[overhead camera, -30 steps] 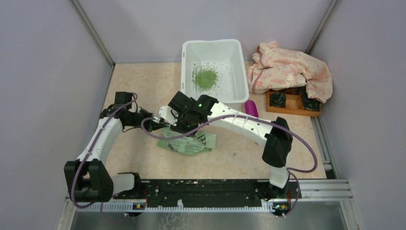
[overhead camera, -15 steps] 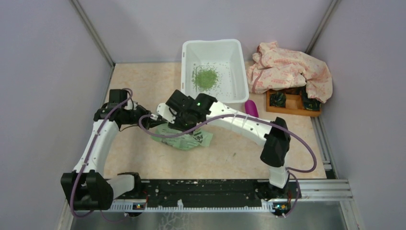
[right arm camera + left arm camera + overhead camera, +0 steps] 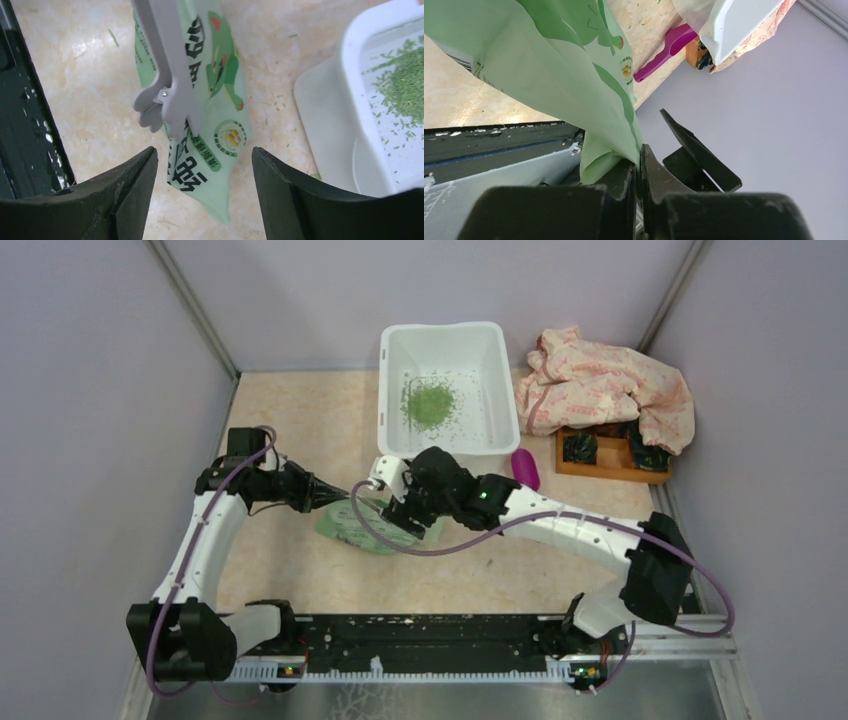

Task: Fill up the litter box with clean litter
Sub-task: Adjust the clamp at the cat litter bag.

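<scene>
The white litter box point(image 3: 503, 400) stands at the back centre with a pile of green litter point(image 3: 430, 403) inside; its corner and litter point(image 3: 400, 85) show in the right wrist view point(image 3: 352, 60). My left gripper point(image 3: 335, 498) is shut on the edge of the green-and-white litter bag point(image 3: 362, 528); its jaws pinch the bag's fold point(image 3: 640, 159). The bag point(image 3: 217, 105) hangs with a grey clip point(image 3: 167, 65) across it. My right gripper point(image 3: 400, 515) is open and empty, its jaws on either side of the bag's lower corner point(image 3: 202, 195) without touching it.
A magenta scoop point(image 3: 525, 468) lies right of the litter box and shows in the left wrist view point(image 3: 666, 45). A patterned cloth point(image 3: 600, 385) drapes over a small wooden tray point(image 3: 605, 462) at the back right. Bits of litter lie on the beige table point(image 3: 300, 410).
My right arm has swung its elbow out to the right and its gripper has opened beside the bag. My left gripper still holds the bag.
</scene>
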You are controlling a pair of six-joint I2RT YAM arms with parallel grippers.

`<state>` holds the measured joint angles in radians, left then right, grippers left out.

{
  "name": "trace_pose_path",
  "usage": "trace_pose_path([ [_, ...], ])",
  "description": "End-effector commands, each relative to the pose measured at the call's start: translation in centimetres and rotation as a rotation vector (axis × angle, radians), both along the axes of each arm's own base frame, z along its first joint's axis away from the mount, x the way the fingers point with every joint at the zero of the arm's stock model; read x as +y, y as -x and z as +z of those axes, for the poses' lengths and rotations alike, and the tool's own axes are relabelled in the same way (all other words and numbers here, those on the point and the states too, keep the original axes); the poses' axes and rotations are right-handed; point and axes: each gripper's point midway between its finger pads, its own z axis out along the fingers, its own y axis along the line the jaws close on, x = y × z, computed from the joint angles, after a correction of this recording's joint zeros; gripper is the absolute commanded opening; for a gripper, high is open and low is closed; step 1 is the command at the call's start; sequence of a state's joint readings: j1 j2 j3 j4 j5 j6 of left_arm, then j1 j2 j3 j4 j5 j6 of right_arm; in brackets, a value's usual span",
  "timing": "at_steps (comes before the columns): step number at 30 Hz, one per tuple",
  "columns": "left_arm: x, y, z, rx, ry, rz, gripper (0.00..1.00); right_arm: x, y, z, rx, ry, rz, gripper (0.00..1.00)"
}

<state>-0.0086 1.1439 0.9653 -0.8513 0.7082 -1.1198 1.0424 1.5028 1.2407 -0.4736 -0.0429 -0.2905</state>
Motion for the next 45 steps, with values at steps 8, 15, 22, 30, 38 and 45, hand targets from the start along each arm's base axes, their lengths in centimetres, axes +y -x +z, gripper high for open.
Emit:
trace_pose_path([
  [8, -0.4, 0.1, 2.0, -0.071, 0.036, -0.02, 0.06, 2.3, 1.6, 6.6, -0.083, -0.527, 0.032, 0.7],
  [15, -0.4, 0.1, 1.7, -0.062, 0.034, -0.019, 0.05, 3.2, 2.9, 6.5, -0.061, -0.601, 0.046, 0.71],
  [22, -0.4, 0.2, 1.7, -0.062, 0.037, -0.019, 0.05, 4.0, 2.3, 5.9, -0.066, -0.594, 0.011, 0.71],
  [30, -0.4, 0.2, 1.9, -0.067, 0.042, -0.022, 0.04, 4.5, 1.2, 4.3, -0.071, -0.539, -0.036, 0.69],
  [38, -0.5, 0.3, 1.8, -0.066, 0.047, -0.027, 0.03, 4.1, -0.5, 4.1, -0.125, -0.513, -0.122, 0.59],
  [45, -0.6, 0.4, 1.8, -0.068, 0.051, -0.029, 0.02, 4.3, -0.9, 4.6, -0.143, -0.512, -0.135, 0.46],
])
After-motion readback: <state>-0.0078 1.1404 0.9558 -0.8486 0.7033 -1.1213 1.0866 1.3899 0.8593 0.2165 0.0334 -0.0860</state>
